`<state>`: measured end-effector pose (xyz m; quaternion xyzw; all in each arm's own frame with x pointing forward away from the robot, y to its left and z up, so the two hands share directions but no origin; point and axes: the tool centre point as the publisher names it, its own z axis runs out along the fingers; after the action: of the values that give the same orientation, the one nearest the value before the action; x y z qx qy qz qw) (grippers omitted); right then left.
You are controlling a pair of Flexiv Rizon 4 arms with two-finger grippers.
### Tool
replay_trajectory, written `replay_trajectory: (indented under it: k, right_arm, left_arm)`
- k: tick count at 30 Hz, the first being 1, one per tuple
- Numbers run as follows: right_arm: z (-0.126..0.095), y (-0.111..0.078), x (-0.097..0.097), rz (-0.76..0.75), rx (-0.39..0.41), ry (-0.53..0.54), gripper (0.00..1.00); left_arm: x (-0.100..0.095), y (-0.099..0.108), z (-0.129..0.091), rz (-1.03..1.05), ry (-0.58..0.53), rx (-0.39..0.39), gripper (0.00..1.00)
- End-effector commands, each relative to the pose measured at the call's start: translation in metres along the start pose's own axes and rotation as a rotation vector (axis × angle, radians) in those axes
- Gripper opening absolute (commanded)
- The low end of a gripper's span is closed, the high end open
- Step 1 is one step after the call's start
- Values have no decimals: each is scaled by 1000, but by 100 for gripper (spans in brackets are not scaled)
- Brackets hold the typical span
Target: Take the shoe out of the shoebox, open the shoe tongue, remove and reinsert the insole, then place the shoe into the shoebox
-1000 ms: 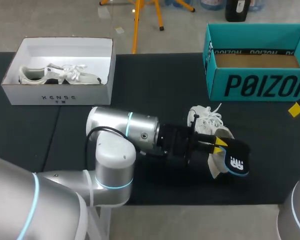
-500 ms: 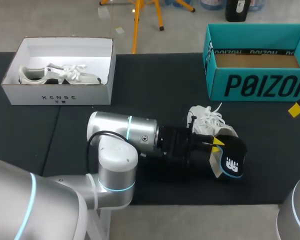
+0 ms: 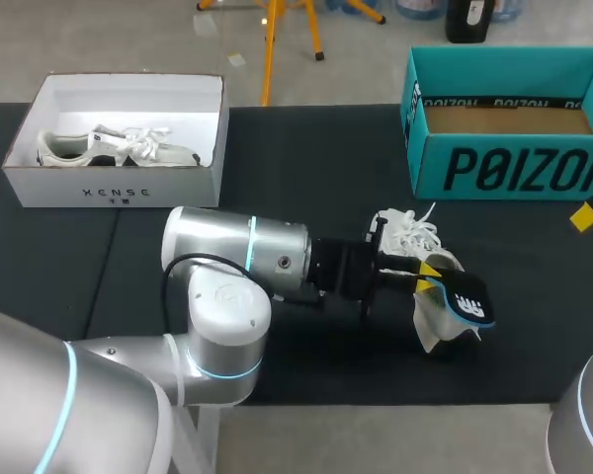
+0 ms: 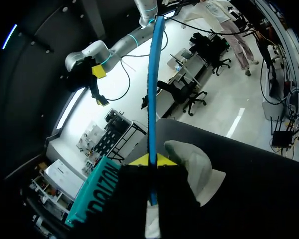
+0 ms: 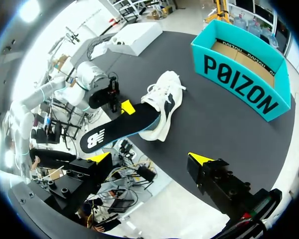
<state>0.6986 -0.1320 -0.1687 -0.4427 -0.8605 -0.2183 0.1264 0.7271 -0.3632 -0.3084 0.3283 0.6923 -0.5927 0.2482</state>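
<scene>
A white shoe [image 3: 407, 235] lies on the black table [image 3: 306, 168] in front of the teal shoebox [image 3: 504, 128]. My left gripper [image 3: 430, 271] is shut on a black insole with a blue edge [image 3: 465, 304], held just past the shoe's near end. In the left wrist view the insole [image 4: 152, 94] stands edge-on between the yellow tips of the left gripper [image 4: 150, 160], with the shoe [image 4: 194, 167] beside it. In the right wrist view the insole [image 5: 120, 130] reaches out from the shoe [image 5: 163, 98]; my right gripper [image 5: 149, 158] hangs open well above, empty.
A white box [image 3: 119, 133] with another white shoe [image 3: 119, 148] in it stands at the far left. The teal shoebox [image 5: 244, 69] is open and holds nothing. A yellow tip of my right gripper [image 3: 583, 216] shows at the right edge.
My left wrist has rolled, turning the held insole more on edge and raising its free end a little. The shoe and my right arm have stayed put.
</scene>
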Motion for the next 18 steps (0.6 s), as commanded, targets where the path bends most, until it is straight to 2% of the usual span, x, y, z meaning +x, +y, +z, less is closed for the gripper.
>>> replay_trajectory:
  k: [1,10,18]
  right_arm:
    - [1,1,0,1,2,-1,100]
    - [1,1,0,1,2,-1,100]
    - [1,1,0,1,2,-1,100]
  left_arm:
    - [-1,-6,-3,-8,3,-17,0]
    - [8,15,11,-35,-6,-5,0]
    - [-2,35,6,13,-2,-102,0]
